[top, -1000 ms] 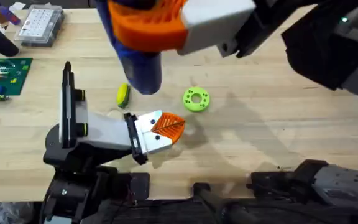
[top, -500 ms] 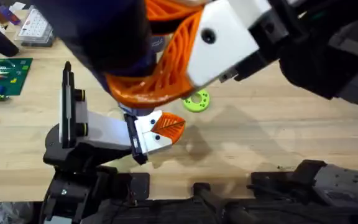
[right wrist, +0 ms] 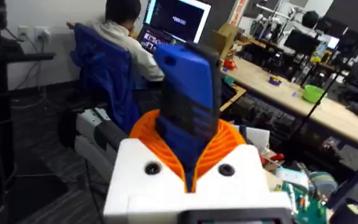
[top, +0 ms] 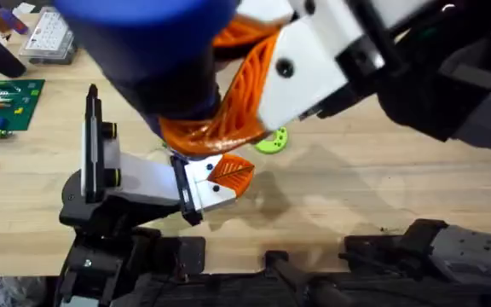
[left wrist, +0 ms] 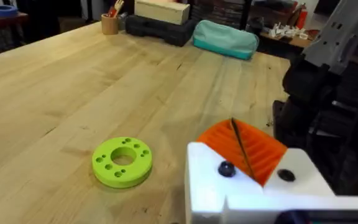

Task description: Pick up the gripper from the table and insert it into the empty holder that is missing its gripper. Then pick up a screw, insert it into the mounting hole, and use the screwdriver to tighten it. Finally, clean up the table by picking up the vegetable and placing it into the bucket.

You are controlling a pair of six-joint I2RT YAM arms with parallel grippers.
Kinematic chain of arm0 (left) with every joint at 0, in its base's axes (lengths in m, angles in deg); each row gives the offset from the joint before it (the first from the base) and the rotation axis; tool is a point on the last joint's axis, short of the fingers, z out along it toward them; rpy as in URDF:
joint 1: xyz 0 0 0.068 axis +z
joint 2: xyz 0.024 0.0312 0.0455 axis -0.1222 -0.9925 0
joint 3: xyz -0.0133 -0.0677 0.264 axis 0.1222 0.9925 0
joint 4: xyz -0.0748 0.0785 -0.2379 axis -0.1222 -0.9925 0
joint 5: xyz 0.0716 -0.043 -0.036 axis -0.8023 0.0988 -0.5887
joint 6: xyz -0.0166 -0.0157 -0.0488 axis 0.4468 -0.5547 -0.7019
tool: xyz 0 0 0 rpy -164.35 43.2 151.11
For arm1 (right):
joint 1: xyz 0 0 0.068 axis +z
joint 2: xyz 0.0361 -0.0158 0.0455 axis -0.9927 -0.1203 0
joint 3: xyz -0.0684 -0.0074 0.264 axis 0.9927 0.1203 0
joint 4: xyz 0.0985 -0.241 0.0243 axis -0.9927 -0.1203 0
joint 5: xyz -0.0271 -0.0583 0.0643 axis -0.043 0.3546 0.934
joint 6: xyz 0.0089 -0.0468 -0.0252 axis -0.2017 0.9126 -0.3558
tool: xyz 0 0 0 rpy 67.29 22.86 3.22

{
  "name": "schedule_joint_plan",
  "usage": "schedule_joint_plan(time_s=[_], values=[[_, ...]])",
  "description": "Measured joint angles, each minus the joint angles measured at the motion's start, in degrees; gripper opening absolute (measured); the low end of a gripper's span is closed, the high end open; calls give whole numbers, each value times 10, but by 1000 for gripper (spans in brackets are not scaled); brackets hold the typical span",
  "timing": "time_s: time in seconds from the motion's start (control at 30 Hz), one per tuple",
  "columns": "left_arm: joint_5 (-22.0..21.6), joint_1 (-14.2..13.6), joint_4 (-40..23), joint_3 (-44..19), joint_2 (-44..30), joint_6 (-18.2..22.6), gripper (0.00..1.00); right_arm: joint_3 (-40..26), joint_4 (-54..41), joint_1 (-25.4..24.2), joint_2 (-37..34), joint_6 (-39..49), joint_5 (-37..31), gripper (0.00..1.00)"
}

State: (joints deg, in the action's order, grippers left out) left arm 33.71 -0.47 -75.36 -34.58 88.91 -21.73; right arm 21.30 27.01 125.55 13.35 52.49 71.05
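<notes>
Blue screwdriver (right wrist: 187, 93): clamped between the orange ribbed pads (right wrist: 225, 142) of the right gripper (right wrist: 188, 165); in the right wrist view its stout body stands up from the pads, a darker band across its middle. In the overhead view it shows large and blurred close under the camera (top: 156, 51), up at the upper left of centre.
Right gripper: closed on the screwdriver, raised high above the tabletop (top: 382, 188); its white body and orange pads reach in from the upper right in the overhead view (top: 220, 111).
Left gripper (top: 228, 175): low over the tabletop at the left of centre, white body with orange pads pointing right. In the left wrist view the two pads meet along a thin dark line with nothing between them (left wrist: 241, 149), so it looks closed and empty.
Lime-green disc (left wrist: 122, 161): round, with holes and a central bore, lying flat on the wood just beyond the left gripper; in the overhead view it peeks out under the right gripper's pads (top: 273, 140).
Green circuit board (top: 5, 104): flat at the left edge of the tabletop, well apart from both grippers.
Clear parts box (top: 49, 36): at the far left corner, partly behind the blurred screwdriver.
Vegetable: cannot tell where it lies; the raised right gripper covers the spot beside the disc.
Bucket: a small ochre tub (left wrist: 109, 23) stands at the far end of the tabletop in the left wrist view, with thin things sticking out of its top.
</notes>
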Motion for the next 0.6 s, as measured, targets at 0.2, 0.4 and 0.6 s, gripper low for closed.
schedule_joint_plan(time_s=[0.2, 0.4, 0.6], values=[[0, 0, 0, 0, 0, 0, 11, 13, 0, -2, -1, 0, -1, 33], [0, 0, 0, 0, 0, 0, 11, 13, -4, -5, -7, 0, -3, 33], [0, 0, 0, 0, 0, 0, 11, 13, -8, -12, -24, 0, -4, 32]])
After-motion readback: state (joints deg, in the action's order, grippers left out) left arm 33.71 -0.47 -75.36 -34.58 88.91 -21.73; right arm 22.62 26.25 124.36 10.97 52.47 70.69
